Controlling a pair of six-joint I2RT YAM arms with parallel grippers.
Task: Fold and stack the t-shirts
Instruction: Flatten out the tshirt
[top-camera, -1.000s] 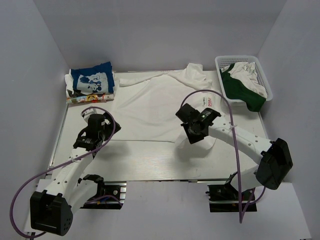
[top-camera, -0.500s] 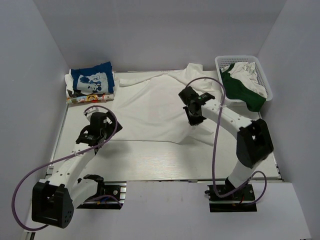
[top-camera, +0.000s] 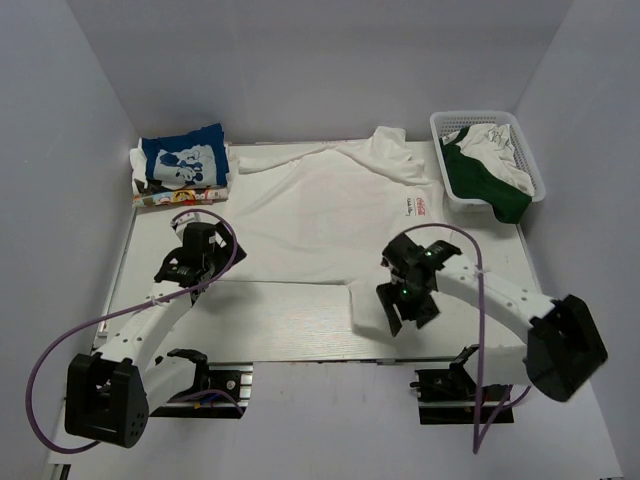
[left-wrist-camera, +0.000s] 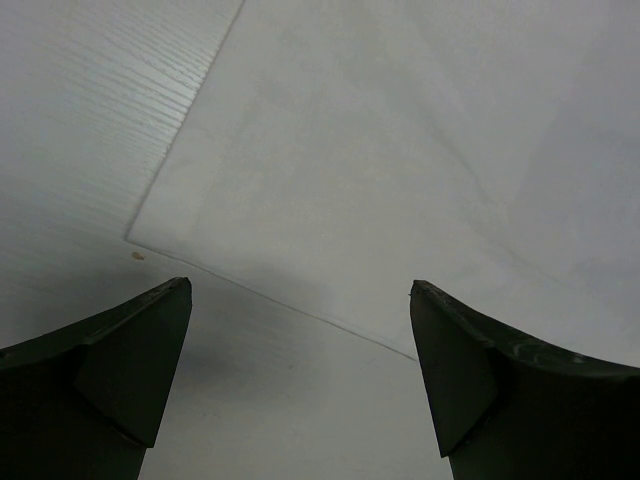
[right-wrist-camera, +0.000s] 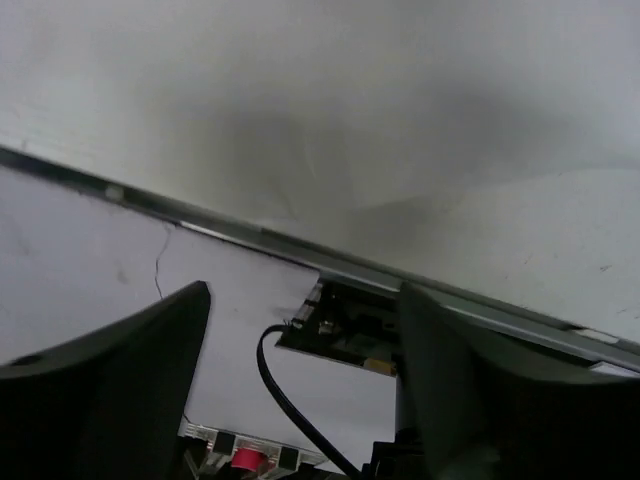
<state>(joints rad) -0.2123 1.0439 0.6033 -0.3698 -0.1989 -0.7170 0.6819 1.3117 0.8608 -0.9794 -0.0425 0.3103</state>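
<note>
So the worktop (top-camera: 270, 325) is a pale wood-grain board, and most of it is covered by the big white t-shirt (top-camera: 310, 215). It's soft, thin cloth lying flat, and it spreads wider left to right than near to far. One straight edge runs left-right on the near side. There's a bunched lump at the far edge, right of middle, and part of the hem end trails off to the far left. The near right sleeve is spread out toward the near edge. A little red logo patch (top-camera: 422, 205) sits on the right part of the shirt, but the writing's way too small to read.

At the far right is a white plastic mesh basket (top-camera: 535, 170), rectangular, with dark green and white cloth stuffed in it.

The blue t-shirt (top-camera: 185, 160) has a white cartoon print and no text I can make out. It's folded into a rough rectangle, long side left-right, on top of a small stack in the far left corner.

The left pincer (left-wrist-camera: 300, 288) is spread wide over the white shirt's near left corner, with nothing between the dark fingers (left-wrist-camera: 120, 365).

The right pincer (right-wrist-camera: 302, 290) is also spread and holding nothing, right by the sleeve at the near edge of the worktop.
</note>
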